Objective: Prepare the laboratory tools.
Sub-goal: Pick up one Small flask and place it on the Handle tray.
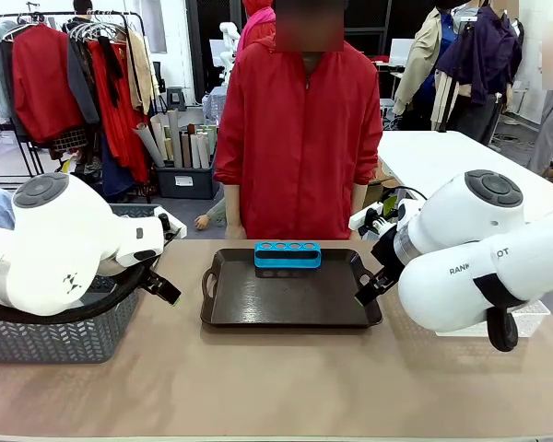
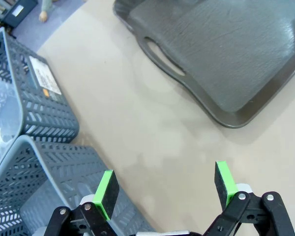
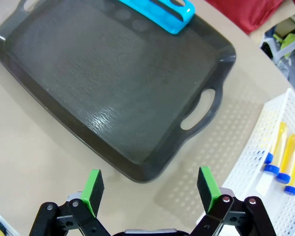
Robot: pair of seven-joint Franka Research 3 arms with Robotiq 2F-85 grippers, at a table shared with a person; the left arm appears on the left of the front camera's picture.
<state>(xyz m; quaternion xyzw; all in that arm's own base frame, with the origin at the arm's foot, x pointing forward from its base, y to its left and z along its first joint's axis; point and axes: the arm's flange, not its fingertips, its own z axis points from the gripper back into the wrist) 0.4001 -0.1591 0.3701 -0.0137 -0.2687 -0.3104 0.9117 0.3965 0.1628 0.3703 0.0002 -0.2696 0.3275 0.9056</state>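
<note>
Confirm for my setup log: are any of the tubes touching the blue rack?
Apart. The right wrist view shows the tubes lying in the white bin beside the tray, while the blue rack sits at the tray's far edge.

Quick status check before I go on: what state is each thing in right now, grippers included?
Left gripper: open, empty, above bare table beside the grey baskets.
Right gripper: open, empty, above the table near the tray's corner.
Blue rack: on the tray's far edge, holes empty.
Tray: holds the rack alone.
Tubes: four visible, capped, lying in the white bin.
</note>
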